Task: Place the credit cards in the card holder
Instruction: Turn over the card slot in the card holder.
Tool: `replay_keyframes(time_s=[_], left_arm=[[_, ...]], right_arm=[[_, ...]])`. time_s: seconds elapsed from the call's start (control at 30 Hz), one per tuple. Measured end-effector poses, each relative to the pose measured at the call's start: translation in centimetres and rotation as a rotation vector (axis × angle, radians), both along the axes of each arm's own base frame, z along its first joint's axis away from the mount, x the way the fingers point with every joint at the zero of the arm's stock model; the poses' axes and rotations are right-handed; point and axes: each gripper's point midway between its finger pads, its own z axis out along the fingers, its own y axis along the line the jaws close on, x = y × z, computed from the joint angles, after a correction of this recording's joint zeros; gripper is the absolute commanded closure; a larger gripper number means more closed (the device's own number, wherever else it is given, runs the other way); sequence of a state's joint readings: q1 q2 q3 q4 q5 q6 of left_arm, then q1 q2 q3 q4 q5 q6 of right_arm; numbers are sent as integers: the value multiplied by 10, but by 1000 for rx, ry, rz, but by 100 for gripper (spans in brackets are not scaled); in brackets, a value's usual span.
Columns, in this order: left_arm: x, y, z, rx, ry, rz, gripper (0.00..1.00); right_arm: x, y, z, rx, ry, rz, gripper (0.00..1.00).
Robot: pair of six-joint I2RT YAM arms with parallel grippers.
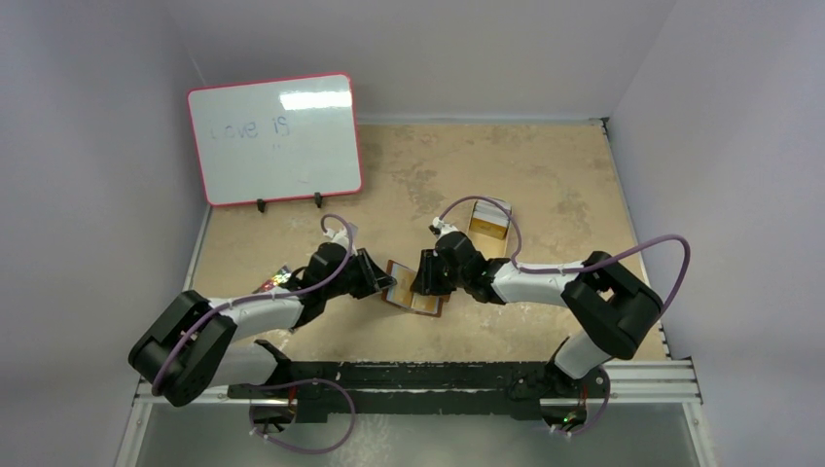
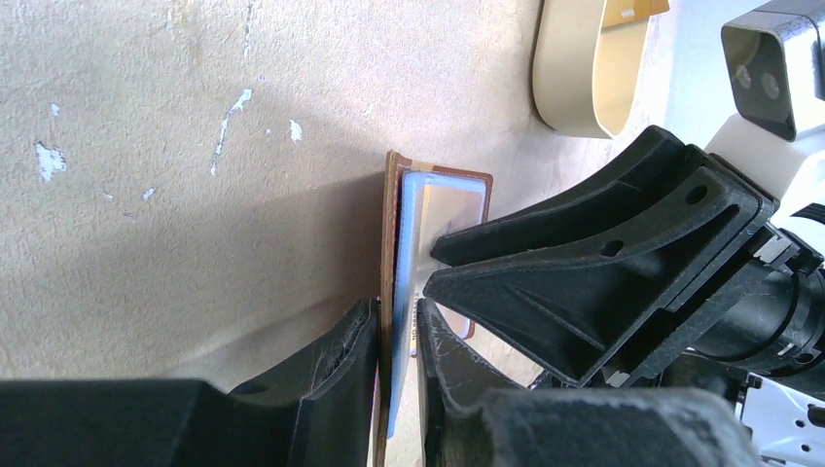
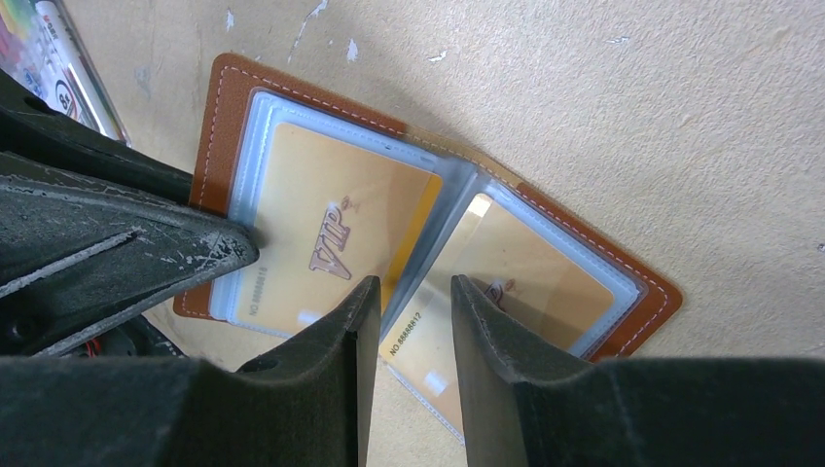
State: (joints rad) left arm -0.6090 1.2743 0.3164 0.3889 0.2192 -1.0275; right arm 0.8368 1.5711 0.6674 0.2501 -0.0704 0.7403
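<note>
Looking past the arm bases, I see both arms meet over the card holder (image 3: 229, 107), which lies opened out on the tabletop (image 1: 545, 185) just beyond them, roughly midway between the two. The left end effector (image 2: 397, 331) is closed to a narrow slit on the holder's left edge, with the brown cover and a clear sleeve pinched together between its fingers. The right end effector (image 3: 413, 292) stands partly open and grips nothing. Its fingers straddle the near end of the right-hand sleeve (image 3: 428, 389), which fans out past the leather and carries a gold card (image 3: 530, 258). Another gold card (image 3: 321, 214), marked VIP, sits in the left page.

The trouble I would expect comes from that right-hand leaf. It looks like thin, slick plastic. If the right fingers close off-centre or drag sideways, the card could slide out of its pocket or the leaf could crease. The two end effectors are also very near each other, so a small swing from either could knock them together and jerk the holder. If the left pinch slips, the whole holder would likely skate across the tabletop.

Beside the left arm lies a colourful pile (image 1: 275, 282), too small to read. Farther back, beyond the right end effector, sits the tan tin (image 1: 488, 226), and farthest of all stands the whiteboard (image 1: 275, 136).
</note>
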Motion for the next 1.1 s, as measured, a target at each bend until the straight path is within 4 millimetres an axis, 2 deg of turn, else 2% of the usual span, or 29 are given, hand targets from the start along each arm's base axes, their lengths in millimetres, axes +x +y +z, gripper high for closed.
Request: replay_keyframes(time_s=[0.1,0.3,0.4,0.47,0.6,0.77,1.0,1.1], left_arm=[[0,1,0,3,0,3,74],[0,1,1,2,-3,5,87],[0,1,2,1,-4,5,89],[0,1,2,2,-4,5,89],[0,1,2,0,-3,5,79],[1,1,2,-1,-4,6,86],[2,0,6,-11,-17,7,84],[2,0,6,-12,-16,8,90]], right_arm=[[0,0,0,0,0,0,63],[0,0,0,0,0,0,63],[0,0,0,0,0,0,64],[0,0,0,0,0,0,63],[0,0,0,1,0,0,64],[0,0,0,2,0,0,64],[0,0,0,3,-1,1,64],[0,0,0,4,-2,1,64]])
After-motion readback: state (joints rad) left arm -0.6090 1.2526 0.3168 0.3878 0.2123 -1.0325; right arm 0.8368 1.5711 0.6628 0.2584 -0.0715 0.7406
